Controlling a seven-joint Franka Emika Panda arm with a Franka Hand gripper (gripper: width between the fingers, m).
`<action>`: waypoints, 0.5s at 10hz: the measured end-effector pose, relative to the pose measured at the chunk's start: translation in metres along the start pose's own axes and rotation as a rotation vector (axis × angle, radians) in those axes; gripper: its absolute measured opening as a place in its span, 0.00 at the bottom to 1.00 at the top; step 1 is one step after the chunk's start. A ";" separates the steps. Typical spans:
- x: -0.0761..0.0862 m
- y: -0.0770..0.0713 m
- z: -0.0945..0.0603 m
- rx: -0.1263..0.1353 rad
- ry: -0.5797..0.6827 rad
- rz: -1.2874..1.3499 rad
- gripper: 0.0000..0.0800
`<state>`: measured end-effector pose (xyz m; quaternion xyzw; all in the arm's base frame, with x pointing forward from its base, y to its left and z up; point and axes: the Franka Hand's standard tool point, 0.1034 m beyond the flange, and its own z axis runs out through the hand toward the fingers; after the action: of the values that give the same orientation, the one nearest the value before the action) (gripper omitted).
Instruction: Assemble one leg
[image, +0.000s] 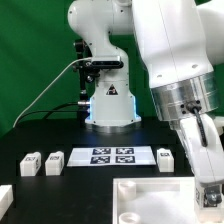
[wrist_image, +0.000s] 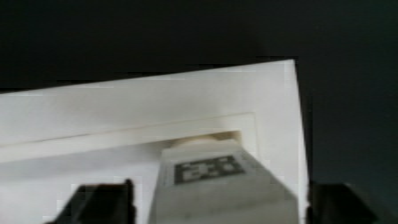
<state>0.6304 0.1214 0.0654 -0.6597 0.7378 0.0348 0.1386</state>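
Wrist view: the end effector (wrist_image: 199, 205) has let go of the small white plastic cuboid leg (wrist_image: 217, 172), in the top right corner of the wide white rimmed panel (wrist_image: 160, 110); next, seating it there probably.

Leg (wrist_image: 217, 170): white plastic, smooth, printed matt tag. Panel (wrist_image: 160, 115): white plastic, smooth. Desk (image: 60, 185): black, matt. Arm (image: 170, 50): glossy white shell.
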 end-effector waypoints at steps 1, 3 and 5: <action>0.003 0.000 0.000 -0.002 0.003 -0.150 0.64; 0.005 -0.001 -0.001 -0.018 0.012 -0.585 0.80; 0.005 -0.002 -0.001 -0.023 0.015 -0.835 0.81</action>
<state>0.6313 0.1157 0.0653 -0.9039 0.4076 -0.0209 0.1279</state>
